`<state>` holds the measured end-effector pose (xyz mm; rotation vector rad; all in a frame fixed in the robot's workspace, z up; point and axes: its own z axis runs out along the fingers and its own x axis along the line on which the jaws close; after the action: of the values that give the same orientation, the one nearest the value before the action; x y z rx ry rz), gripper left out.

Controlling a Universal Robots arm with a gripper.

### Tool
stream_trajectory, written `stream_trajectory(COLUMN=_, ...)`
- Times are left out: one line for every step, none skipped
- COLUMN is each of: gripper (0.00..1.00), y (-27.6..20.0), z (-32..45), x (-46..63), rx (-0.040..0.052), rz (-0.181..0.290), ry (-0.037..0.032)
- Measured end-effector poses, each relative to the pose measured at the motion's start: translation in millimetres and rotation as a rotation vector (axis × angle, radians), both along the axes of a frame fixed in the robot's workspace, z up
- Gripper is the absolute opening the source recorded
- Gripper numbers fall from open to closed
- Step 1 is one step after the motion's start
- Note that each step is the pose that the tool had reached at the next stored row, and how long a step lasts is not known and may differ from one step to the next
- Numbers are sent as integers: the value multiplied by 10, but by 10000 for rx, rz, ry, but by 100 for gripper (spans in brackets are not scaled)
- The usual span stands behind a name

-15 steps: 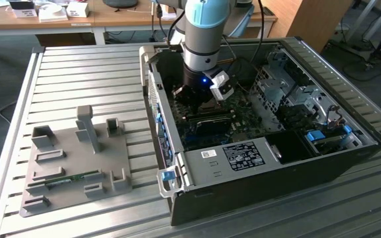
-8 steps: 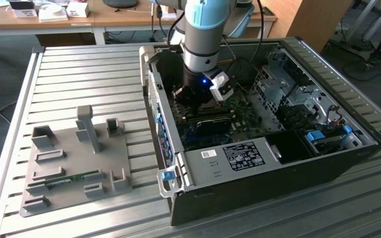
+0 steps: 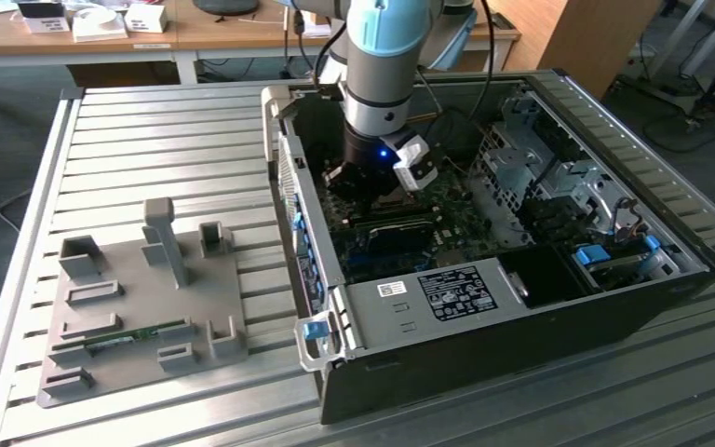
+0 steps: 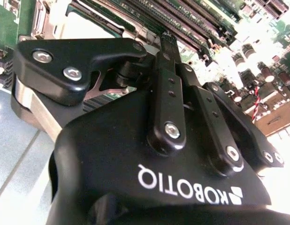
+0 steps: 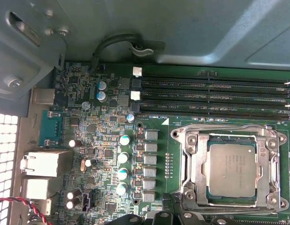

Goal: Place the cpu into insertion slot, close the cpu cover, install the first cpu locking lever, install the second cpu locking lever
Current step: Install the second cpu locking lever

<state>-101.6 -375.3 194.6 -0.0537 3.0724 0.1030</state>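
My end effector (image 4: 166, 40) fills the second wrist view, its fingers pressed together on nothing, low inside the black computer case (image 3: 606, 317). Just beneath, in the first wrist view, the cpu (image 5: 232, 169) sits in the insertion slot (image 5: 188, 194), the cpu cover (image 5: 199, 165) lying flat around it.

Greyish cpu (image 5: 232, 169), silvery cpu cover (image 5: 197, 164), green motherboard (image 5: 112, 140).
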Motion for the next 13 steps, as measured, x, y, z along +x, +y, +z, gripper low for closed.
stream_trajectory(gripper=11, y=0, z=0, x=0, rx=0, rz=0, ry=0)
stream_trajectory(gripper=11, y=0, z=0, x=0, rx=0, rz=0, ry=0)
stream_trajectory(gripper=11, y=0, z=1, x=0, rx=2, rz=0, ry=-1)
stream_trajectory(gripper=11, y=0, z=7, x=0, rx=1, rz=0, ry=-1)
stream_trajectory(gripper=11, y=1, z=18, x=0, rx=4, rz=0, ry=-3)
stream_trajectory(gripper=11, y=1, z=30, x=1, rx=7, rz=0, ry=-5)
stream_trajectory(gripper=11, y=1, z=47, x=0, rx=3, rz=0, ry=-2)
stream_trajectory(gripper=11, y=0, z=65, x=0, rx=0, rz=0, ry=0)
stream_trajectory(gripper=11, y=0, z=80, x=0, rx=2, rz=-1, ry=-2)
stream_trajectory(gripper=11, y=0, z=99, x=0, rx=2, rz=0, ry=-1)
stream_trajectory(gripper=11, y=0, z=117, x=0, rx=1, rz=0, ry=-1)
stream_trajectory(gripper=11, y=0, z=137, x=0, rx=2, rz=0, ry=-2)
stream_trajectory(gripper=11, y=0, z=158, x=0, rx=0, rz=0, ry=0)
